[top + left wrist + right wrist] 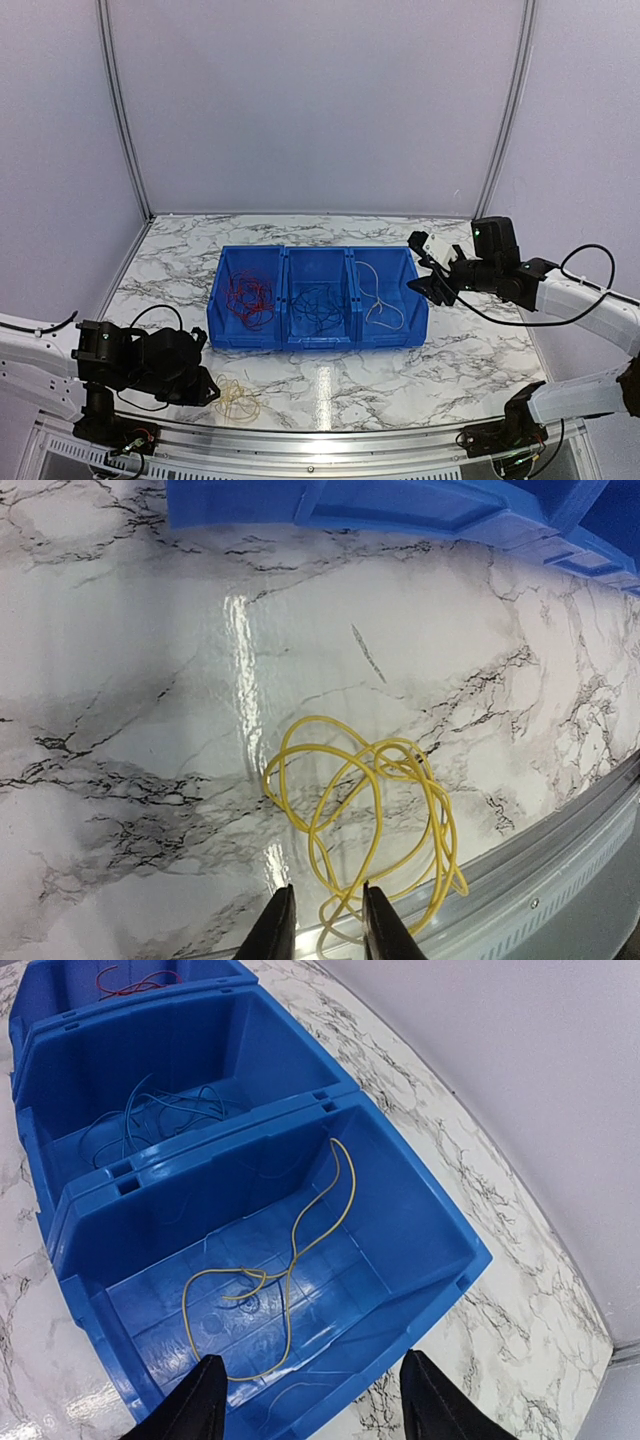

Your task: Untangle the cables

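A loose bundle of yellow cable (372, 805) lies on the marble table near the front edge, also seen from above (237, 398). My left gripper (328, 928) is low over its near end. The fingers (272, 932) stand a narrow gap apart, with yellow strands between them that they do not pinch. The blue three-part bin (318, 250) holds red cables (250, 295) on the left, dark blue cables (318, 300) in the middle and a pale yellowish cable (290, 1250) on the right. My right gripper (315, 1405) hangs partly open above the right compartment's outer corner, holding nothing.
A metal rail (560, 880) runs along the table's front edge just in front of the yellow bundle. The bin's front wall (400, 505) stands beyond the bundle. White enclosure walls and two frame posts (120, 110) bound the table at the back and sides.
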Controlling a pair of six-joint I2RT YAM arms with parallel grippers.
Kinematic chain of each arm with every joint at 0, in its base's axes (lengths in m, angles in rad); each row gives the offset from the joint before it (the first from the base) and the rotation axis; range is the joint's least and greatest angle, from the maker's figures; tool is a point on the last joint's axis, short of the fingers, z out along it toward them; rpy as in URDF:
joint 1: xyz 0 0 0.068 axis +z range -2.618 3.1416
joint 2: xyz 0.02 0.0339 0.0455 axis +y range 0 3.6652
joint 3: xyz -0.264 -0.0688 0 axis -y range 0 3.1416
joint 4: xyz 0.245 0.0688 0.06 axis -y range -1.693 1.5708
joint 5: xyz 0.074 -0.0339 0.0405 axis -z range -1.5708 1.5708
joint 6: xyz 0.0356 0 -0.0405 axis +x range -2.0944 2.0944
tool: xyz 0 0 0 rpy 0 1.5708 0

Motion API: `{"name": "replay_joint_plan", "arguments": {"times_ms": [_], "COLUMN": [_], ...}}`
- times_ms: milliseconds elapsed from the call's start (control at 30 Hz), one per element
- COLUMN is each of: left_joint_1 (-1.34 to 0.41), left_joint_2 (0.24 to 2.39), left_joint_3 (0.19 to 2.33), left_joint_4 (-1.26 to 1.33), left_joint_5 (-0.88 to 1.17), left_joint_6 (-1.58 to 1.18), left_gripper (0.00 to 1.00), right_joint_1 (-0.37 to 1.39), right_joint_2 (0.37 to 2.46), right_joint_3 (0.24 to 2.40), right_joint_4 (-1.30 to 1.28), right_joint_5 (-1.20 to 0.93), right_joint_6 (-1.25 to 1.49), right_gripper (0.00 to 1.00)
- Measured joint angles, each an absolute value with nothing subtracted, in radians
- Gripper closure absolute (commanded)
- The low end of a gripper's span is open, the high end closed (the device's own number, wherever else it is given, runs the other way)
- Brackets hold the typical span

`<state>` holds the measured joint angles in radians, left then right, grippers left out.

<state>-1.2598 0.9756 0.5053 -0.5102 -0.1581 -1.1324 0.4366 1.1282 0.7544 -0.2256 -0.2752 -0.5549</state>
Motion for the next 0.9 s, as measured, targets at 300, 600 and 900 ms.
{"name": "replay_joint_plan", "arguments": {"times_ms": [300, 600, 900], "left_joint_1": [-1.260, -1.260, -1.260], "left_joint_2": [0.969, 1.023, 1.117], "left_joint_3": [0.510, 0.725, 1.259], "left_joint_4": [-0.565, -0.680, -0.715], "left_joint_5": [-0.127, -0.212, -0.427], "left_joint_6": [-1.123, -0.995, -0.675], "left_gripper": [0.97, 1.00, 1.00], "right_joint_1": [0.439, 0.442, 0.537], "right_joint_2": [1.128, 1.129, 1.250], "right_joint_3": [0.754, 0.756, 1.032], "right_joint_4": [-0.226, -0.233, -0.389], "right_joint_5": [-0.275, -0.292, -0.515], "right_joint_6": [-0.555, -0.555, -0.561], "right_gripper": [0.41, 0.41, 0.38]}}
